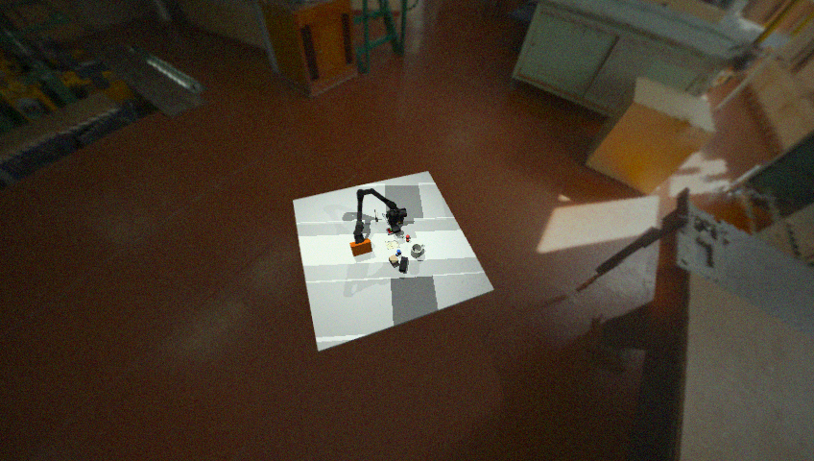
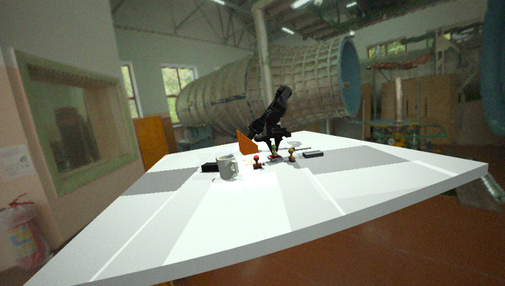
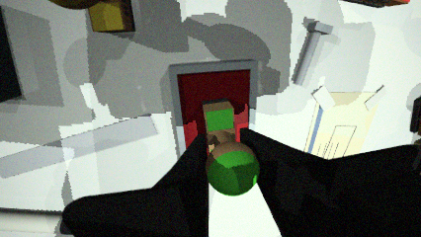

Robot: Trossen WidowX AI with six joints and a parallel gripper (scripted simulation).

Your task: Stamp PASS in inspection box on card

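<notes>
My gripper is shut on the green-knobbed PASS stamp. The stamp's square foot stands on the red ink pad, which has a grey rim. The cream card with the outlined inspection box lies just right of the pad in the wrist view. I cannot tell whether the foot presses into the pad or hovers just over it.
A red-knobbed stamp and a yellow-knobbed stamp stand on either side of the pad. A white mug, a black block, a dark flat block and a grey bolt lie around. The arm's orange base stands behind.
</notes>
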